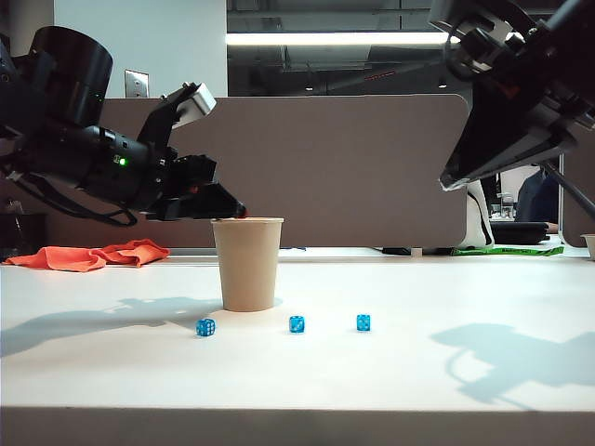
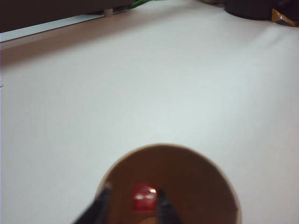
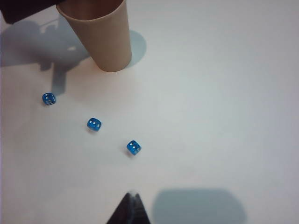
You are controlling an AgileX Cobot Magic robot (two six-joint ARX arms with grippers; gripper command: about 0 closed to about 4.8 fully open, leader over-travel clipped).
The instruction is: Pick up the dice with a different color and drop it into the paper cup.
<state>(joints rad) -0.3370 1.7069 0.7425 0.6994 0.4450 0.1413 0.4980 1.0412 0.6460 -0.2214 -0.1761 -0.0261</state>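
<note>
Dice (image 1: 297,323), blue, flank paper cup (image 1: 247,264); left end effector (image 2: 132,197) parted above, right end effector (image 3: 131,200) closed.

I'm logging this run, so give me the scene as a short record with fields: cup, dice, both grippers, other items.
paper cup: upright on the white table
red die: inside the cup's mouth, between the left gripper's fingers, with a gap on one side only
blue dice: three, on the table in front of the cup
left gripper: over the cup, jaws apart
right gripper: raised, away from the cup, holding nothing
orange cloth: far left, behind
</note>
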